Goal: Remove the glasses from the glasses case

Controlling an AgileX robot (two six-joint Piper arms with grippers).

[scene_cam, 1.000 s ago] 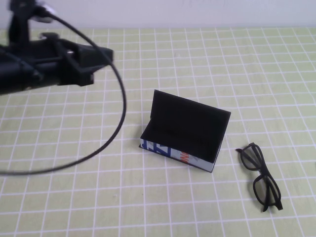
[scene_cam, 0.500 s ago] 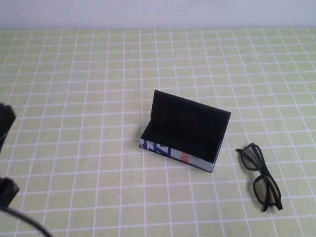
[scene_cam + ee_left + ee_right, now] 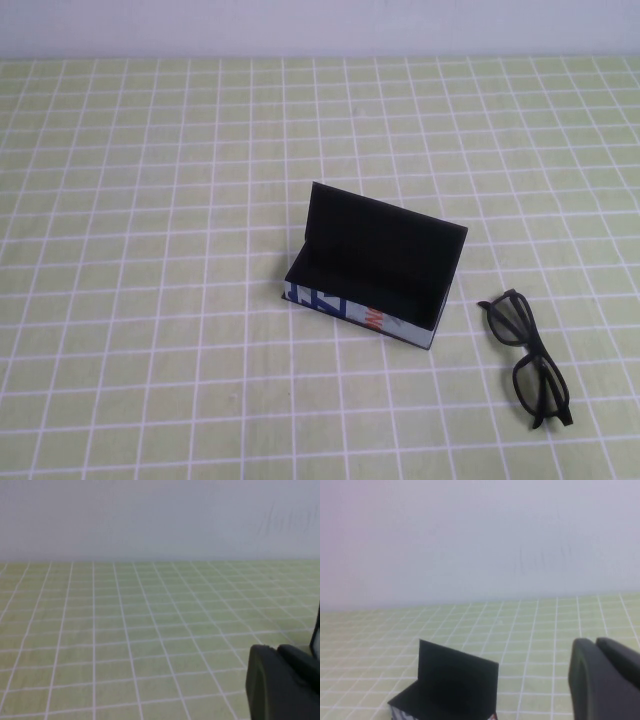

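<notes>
The glasses case [image 3: 372, 268] stands open in the middle of the table, lid upright, printed side facing me; its inside looks empty. It also shows in the right wrist view [image 3: 451, 684]. The black glasses [image 3: 527, 356] lie on the mat to the right of the case, apart from it, arms folded. Neither arm shows in the high view. My left gripper [image 3: 276, 649] hangs over bare mat with its fingers together and nothing between them. My right gripper [image 3: 595, 642] is also shut and empty, well back from the case.
A green mat with a white grid [image 3: 150, 250] covers the table. A pale wall [image 3: 320, 25] runs along the far edge. A dark edge [image 3: 316, 630] shows at the border of the left wrist view; I cannot tell what it is.
The left arm and its cable, over the table's left side a second ago, have drawn back out of the high view. The case and glasses have not moved.
</notes>
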